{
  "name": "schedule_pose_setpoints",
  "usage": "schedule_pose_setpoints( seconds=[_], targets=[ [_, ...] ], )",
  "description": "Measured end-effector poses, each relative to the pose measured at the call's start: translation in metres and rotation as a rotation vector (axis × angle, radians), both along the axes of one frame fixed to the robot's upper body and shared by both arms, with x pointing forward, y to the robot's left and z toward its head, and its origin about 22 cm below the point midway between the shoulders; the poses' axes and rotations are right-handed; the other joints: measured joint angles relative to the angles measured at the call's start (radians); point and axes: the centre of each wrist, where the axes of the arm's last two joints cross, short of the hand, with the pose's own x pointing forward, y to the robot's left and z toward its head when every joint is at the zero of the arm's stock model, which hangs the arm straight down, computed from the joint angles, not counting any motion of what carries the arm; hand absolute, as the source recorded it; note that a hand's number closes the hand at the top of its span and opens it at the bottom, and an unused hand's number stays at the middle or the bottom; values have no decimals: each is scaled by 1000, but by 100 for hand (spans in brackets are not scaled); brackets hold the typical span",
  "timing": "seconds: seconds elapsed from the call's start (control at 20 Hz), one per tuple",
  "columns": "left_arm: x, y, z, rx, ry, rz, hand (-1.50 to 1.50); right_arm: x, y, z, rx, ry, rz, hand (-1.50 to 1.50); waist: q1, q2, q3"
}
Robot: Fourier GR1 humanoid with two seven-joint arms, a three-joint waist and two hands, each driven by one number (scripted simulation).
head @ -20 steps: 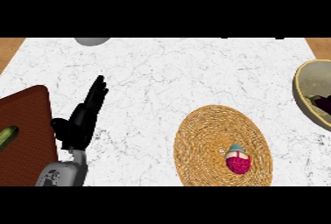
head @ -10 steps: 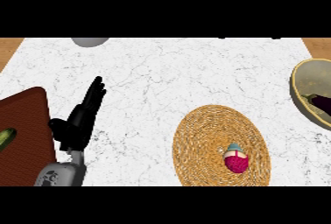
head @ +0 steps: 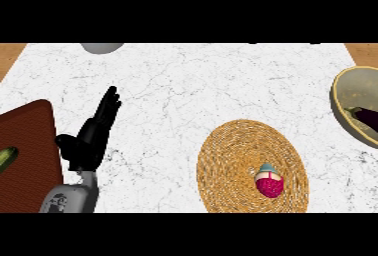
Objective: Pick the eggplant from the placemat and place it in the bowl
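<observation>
We take the round woven placemat (head: 251,167) as our landmark; it lies on the white marbled counter (head: 192,80), its lower rim running to the bottom of the view.

Eggplant (head: 366,119): we find it well to the right of the placemat and a little above it, lying inside the bowl (head: 344,107) at the view's right edge. Only part of it shows, a dark purple, glossy, rounded mass against the bowl's pale olive inner wall; the frame edge cuts off the rest, so we cannot give its full outline or tell whether a stem is present. The bowl itself is cropped by the right edge, with its rim facing the placemat.

On the placemat, in its lower right part, sits a small magenta object (head: 269,185) with a pale teal and cream top; we cannot identify it further.

Left hand (head: 92,137): well to the left of the placemat, black, fingers straight and together pointing up and slightly right, thumb set off to the left. It holds nothing and touches nothing we can see. Its grey forearm (head: 70,199) enters from the lower edge.

Right hand: not visible.

Further left of the placemat, beyond the hand, a dark brown board (head: 29,150) lies on the counter, with a green item (head: 6,159) at the left edge, mostly cropped. Above and left of the placemat, at the counter's far edge, a grey rounded shape (head: 102,47) shows in part.
</observation>
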Motion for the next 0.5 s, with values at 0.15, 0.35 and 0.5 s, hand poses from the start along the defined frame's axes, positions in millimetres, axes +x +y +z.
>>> schedule_pose_setpoints(
  seconds=[0.15, 0.35, 0.5],
  targets=[
    [3, -3, 2, -4, 0, 4, 0, -18, -13, -3, 31, 4, 30, -150, -2, -1, 0],
    [-2, -3, 3, 0, 1, -1, 0, -36, -23, -8, 43, 26, 23, -150, 1, 0, 1],
    [-3, -2, 0, -3, 4, 0, 0, -43, -26, -13, 37, 45, 19, -150, 2, 0, 0]
  ],
)
